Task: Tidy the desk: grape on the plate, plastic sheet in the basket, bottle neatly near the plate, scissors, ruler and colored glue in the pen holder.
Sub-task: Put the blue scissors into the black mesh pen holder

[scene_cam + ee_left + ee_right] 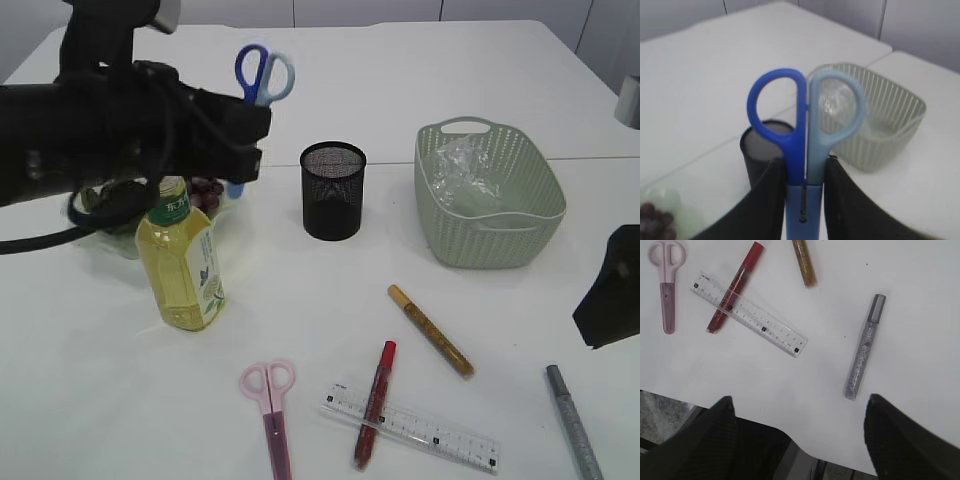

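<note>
My left gripper [805,170] is shut on the sheathed blades of blue scissors [264,75], handles up, held in the air left of the black mesh pen holder [333,190]. Grapes [205,192] lie on a clear plate [105,242] behind the upright yellow bottle [182,265]. The plastic sheet [460,165] sits in the green basket [487,235]. Pink scissors [666,285], a clear ruler [747,315] on top of a red glue [735,287], a gold glue [804,262] and a silver glue [865,347] lie on the table. My right gripper [800,407] hangs open over the front edge, holding nothing.
The left arm [90,120] crosses above the plate and bottle. The table's front edge [790,432] runs just under the right gripper. A grey part of the right arm shows at the far right edge.
</note>
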{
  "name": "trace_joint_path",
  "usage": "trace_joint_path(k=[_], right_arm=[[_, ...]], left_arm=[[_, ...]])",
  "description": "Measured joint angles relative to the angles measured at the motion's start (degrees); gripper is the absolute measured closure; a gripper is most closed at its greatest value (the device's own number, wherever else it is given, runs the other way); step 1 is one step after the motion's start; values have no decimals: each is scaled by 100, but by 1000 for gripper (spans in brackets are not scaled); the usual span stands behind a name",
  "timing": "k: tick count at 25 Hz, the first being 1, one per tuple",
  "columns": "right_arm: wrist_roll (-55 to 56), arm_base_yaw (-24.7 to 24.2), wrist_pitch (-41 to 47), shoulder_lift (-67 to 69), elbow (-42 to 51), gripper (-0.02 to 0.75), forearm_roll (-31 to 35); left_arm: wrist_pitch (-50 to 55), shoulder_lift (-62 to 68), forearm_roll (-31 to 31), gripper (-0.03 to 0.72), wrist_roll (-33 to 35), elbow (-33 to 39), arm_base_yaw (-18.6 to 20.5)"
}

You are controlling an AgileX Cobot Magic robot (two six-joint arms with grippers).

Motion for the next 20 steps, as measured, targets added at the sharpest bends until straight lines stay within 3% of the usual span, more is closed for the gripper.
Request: trace_joint_path(k=[6, 20], right_arm=[[0, 0, 0, 0, 0, 155, 11], [0, 0, 0, 0, 0, 155, 11]], left_arm=[[-1799, 779, 0, 524, 0, -41, 0], [-2068, 2379, -23, 524, 0, -1839, 47]])
